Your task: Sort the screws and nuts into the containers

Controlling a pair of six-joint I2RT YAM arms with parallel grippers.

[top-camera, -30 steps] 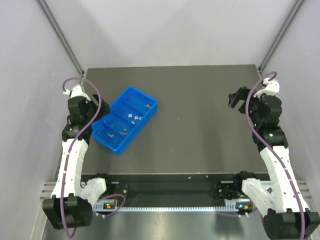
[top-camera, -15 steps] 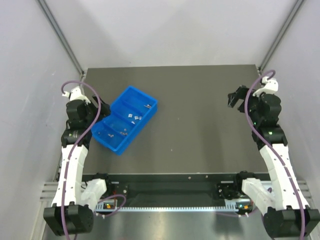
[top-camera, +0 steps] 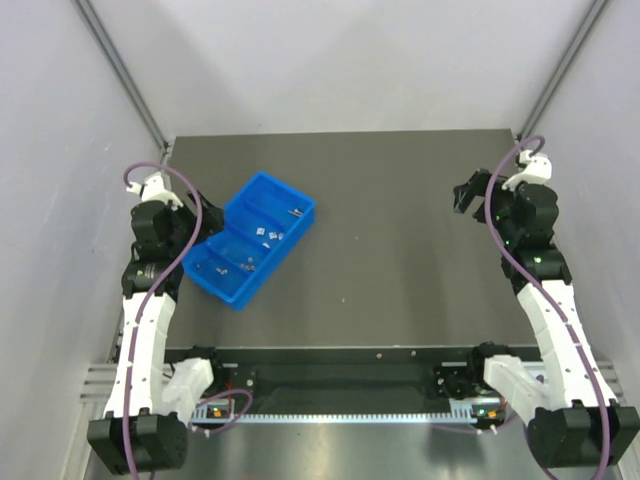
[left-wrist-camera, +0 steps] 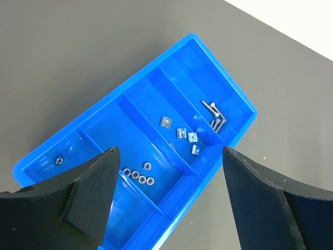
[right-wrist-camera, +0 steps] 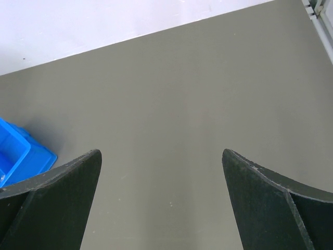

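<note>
**Item 1. Bright blue rectangular plastic tray** [left-wrist-camera: 104,130], split by inner dividers. It lies askew on the dark grey surface [top-camera: 400,280], near the left edge and about midway between the near and far edges.

**Item 2. Slender silver metal screws** [left-wrist-camera: 214,115]. A few lie together in the tray's end compartment, the one furthest from the left arm.

**Item 3. Tiny silver-grey metal nuts.**
- Squarish ones [left-wrist-camera: 179,133] lie in the compartment next to the screws.
- Ring-shaped ones [left-wrist-camera: 138,177] lie in a row in the compartment after that.
- A few nuts lie in the opposite end compartment.

No loose piece can be made out on the bare surface, though pieces this small could escape the overhead view.

**Item 4. Left pincer** [left-wrist-camera: 167,156]. Its jaws are apart and hold nothing. It hovers above the tray without touching it.

**Item 5. Right pincer** [right-wrist-camera: 161,156]. Its jaws are wide apart and hold nothing. It is over the right side of the surface, well apart from the tray.

**Handling note (judgement).**
- The sorting looks finished or nearly so, and the step in hand looks like a check and pull-back.
- Scan the surface for strays before calling it finished.
- Lift the left arm straight up, so that no finger catches the rim and shakes pieces over a divider.
- Keep both pincers apart.
</note>
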